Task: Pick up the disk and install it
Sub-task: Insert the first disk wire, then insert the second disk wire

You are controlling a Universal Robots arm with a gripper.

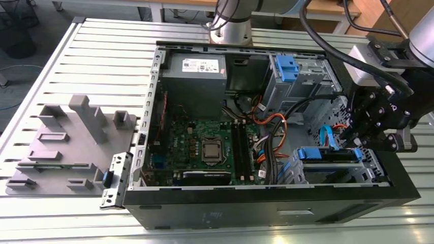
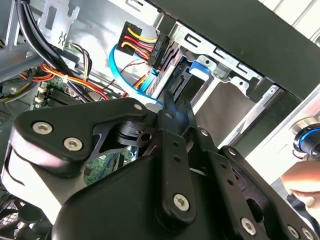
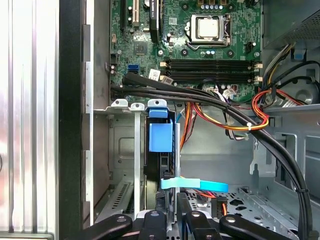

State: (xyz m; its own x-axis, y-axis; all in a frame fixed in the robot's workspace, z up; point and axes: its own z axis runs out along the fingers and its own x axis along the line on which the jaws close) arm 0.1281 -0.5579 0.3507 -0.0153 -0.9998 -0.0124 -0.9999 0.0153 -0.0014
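Open computer case lies on its side on the slatted table. A grey fixture sits outside the case wall, toward the exterior view's left. The disk is slotted into the drive cage at the case corner toward the exterior view's right. Its blue rail shows, and the first wrist view sees it edge-on. The gripper hangs right at the disk's outer end. Its fingers are drawn together with no more than a sliver between them. Contact with the disk is hard to judge. Room here is tight, with cage wall alongside and the case rim just beyond. A blue flat cable crosses directly by the fingertips, with orange and red wires beside it. A black cable bundle sweeps across between cage and motherboard. There is more open room over the motherboard and toward the power supply. The disk's label and most of its body are hidden inside the cage. The gripper's own linkage blocks much of the second wrist view. The exterior view's right edge cuts off the arm. A pale blur at one corner of the second wrist view cannot be made out.
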